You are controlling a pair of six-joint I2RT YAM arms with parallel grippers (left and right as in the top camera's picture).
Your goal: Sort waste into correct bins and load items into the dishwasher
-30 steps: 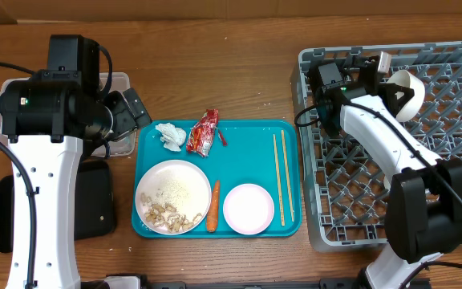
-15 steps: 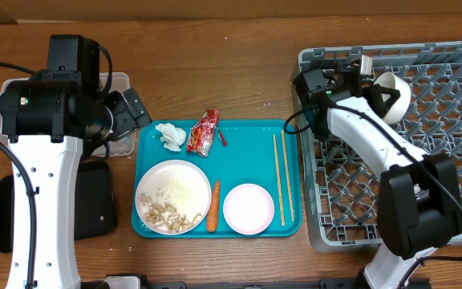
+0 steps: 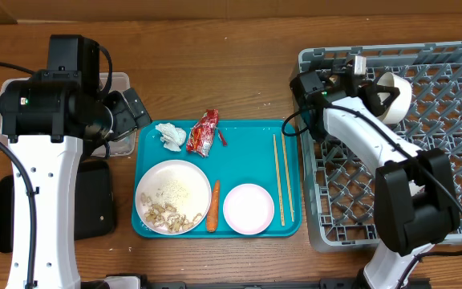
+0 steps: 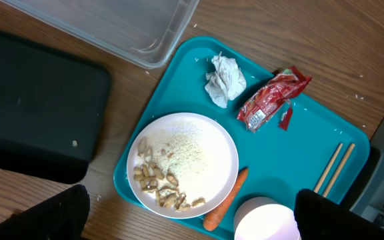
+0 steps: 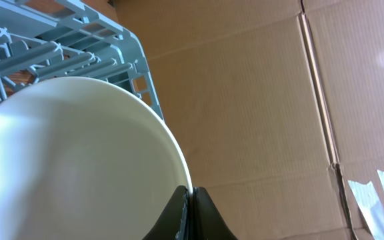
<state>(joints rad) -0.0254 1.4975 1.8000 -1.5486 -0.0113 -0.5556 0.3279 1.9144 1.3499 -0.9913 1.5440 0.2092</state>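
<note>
Racking one bowl. Item: small white bowl (image 3: 396,95), standing on edge at 12 o'clock of the grey dish rack (image 3: 455,160). Holder: right gripper (image 3: 375,82), fingers pressed onto the bowl's rim, pinching it. Contact between bowl and pegs: cannot tell. Handling advice: lower it between two peg rows, near upright, and let go only once it leans on a peg; released too high, it would likely roll. Left gripper (image 3: 128,119): spread, empty, at the table's 9 o'clock by the clear tub (image 3: 120,80). Waiting on the teal tray (image 3: 287,128): second bowl (image 3: 249,209) at 5 o'clock, chopsticks (image 3: 283,177) at 3, plate (image 3: 175,195) at 7.
</note>
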